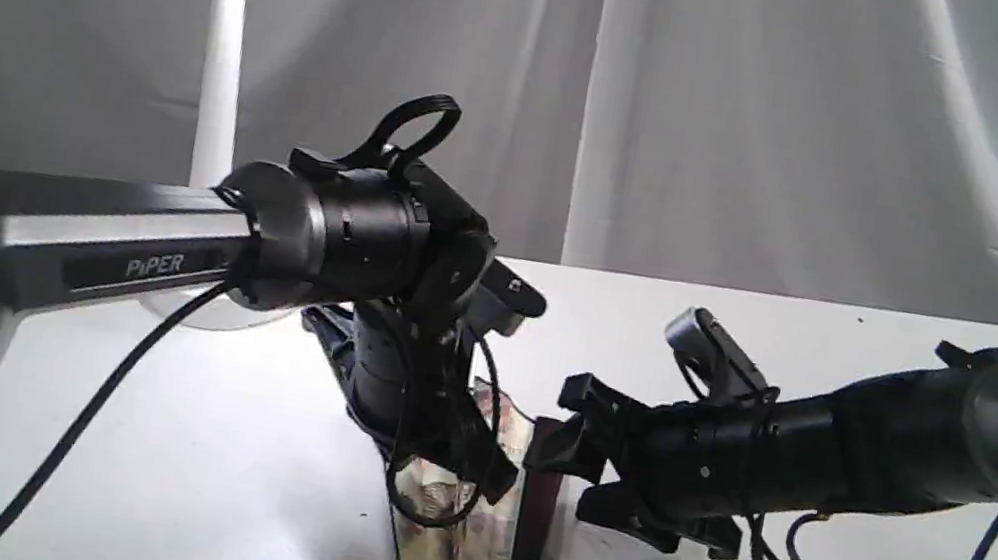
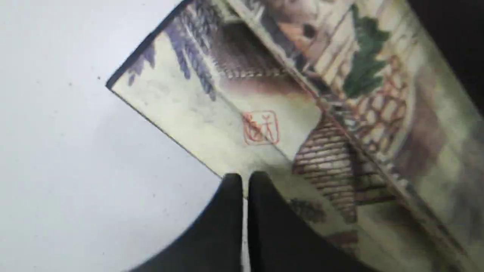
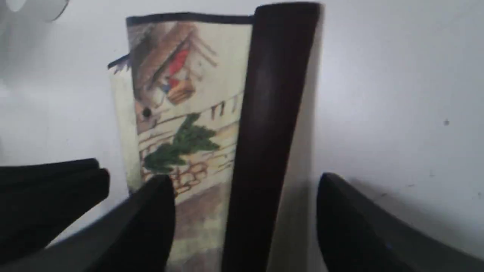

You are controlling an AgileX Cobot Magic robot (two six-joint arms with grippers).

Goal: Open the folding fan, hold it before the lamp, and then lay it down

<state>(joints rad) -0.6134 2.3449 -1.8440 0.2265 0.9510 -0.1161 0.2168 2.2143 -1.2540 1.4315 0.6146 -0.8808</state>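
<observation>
1. The folding fan [image 3: 181, 113] has a matt, pleated paper leaf with colours painted or printed on it.
2. Its guard [image 3: 272, 113] is dark wood, smooth with a faint sheen.
3. The lamp [image 1: 220, 71] is smooth white plastic.
4. The table [image 1: 847, 379] is smooth, matt white, with tiny specks.
5. The backdrop [image 1: 790, 116] is pale, creased cloth.

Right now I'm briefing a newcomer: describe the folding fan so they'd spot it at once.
On the white table, look nearer than the white lamp, at its near edge. The folding fan is the only painted thing: cream pleats, maroon guard.
</observation>
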